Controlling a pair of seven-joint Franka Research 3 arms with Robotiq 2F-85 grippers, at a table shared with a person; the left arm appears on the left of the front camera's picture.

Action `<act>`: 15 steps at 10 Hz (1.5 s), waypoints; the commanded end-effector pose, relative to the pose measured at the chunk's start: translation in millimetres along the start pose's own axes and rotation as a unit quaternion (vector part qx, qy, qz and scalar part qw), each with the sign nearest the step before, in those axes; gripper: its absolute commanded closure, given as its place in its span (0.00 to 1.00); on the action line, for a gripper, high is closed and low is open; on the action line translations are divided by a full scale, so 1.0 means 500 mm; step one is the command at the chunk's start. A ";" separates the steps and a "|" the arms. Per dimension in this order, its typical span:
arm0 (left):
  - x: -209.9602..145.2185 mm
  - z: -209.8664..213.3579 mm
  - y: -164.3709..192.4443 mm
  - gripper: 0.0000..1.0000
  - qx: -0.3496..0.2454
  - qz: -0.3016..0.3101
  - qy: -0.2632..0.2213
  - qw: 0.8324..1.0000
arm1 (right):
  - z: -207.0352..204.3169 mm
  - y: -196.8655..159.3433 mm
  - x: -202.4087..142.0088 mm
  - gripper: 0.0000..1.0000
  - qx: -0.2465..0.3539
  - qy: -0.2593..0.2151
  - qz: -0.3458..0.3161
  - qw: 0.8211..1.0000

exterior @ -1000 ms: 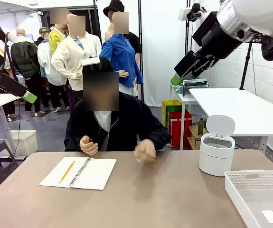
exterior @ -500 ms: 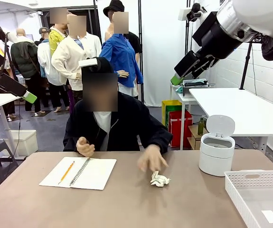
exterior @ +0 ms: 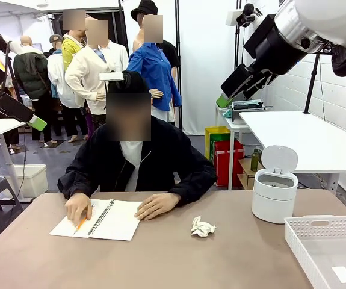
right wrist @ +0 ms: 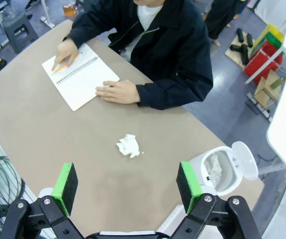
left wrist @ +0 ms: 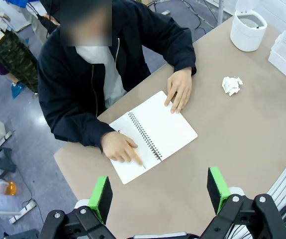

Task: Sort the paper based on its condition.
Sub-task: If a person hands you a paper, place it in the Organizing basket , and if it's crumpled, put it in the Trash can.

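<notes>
1. Crumpled paper (exterior: 203,227) lies loose on the bare table (exterior: 179,265). From table centre in the front view it is at about 2 o'clock. Nothing touches it.
2. Around the paper in the front view: white bin (exterior: 274,192) with its lid up at 2 o'clock, near. White tray (exterior: 326,232) at 4 o'clock, farther off. Spiral notebook (exterior: 100,218) at 9 o'clock, well apart.
3. Left gripper (left wrist: 159,191): jaws wide apart, nothing between the pads, hanging high over the near table edge.
4. Right gripper (right wrist: 127,185): likewise spread and empty, high above the table. In its wrist view the paper sits at 12 o'clock of the gap between the fingers.
5. The person has one hand (exterior: 77,208) on a pencil at the notebook and the other hand (exterior: 156,206) resting flat by the page edge, at 10 o'clock of the paper and clear of it.
6. Progress, as I read it: sorting of this lump is not begun, with no grip made and both arms parked high. The tray holds a small flat label (exterior: 343,274) and no sheet. The bin interior shows something pale in the right wrist view; I cannot tell whether it is paper or a liner.
7. Left to do, by my guess: descend, pinch the lump, carry it to the bin as the crumpled lot.
8. Orientation: the lump is irregular, a little wider than tall in the front view. Its long axis runs roughly 9 to 3 o'clock across the table. It has no distinct pointing end, only a small raised flap toward 10 o'clock.
</notes>
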State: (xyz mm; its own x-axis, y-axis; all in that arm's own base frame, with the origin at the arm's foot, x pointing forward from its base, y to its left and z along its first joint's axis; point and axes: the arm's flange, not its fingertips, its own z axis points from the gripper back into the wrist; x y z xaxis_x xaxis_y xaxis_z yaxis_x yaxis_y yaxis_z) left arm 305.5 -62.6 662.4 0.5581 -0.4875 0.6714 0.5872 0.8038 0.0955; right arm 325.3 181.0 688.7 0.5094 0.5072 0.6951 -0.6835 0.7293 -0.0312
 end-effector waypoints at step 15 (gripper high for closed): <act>0.000 0.000 0.000 0.00 0.000 0.000 0.000 1.000 | -0.237 0.009 0.034 0.00 0.068 0.215 -0.047 0.973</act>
State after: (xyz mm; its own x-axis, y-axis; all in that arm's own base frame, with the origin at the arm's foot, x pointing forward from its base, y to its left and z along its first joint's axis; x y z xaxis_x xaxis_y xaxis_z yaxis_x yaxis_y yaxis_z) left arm 305.8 -62.5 662.2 0.5586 -0.4874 0.6711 0.5874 0.8037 0.0948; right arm 374.8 230.7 602.5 0.6907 0.6025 0.3999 -0.6876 0.7184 0.1052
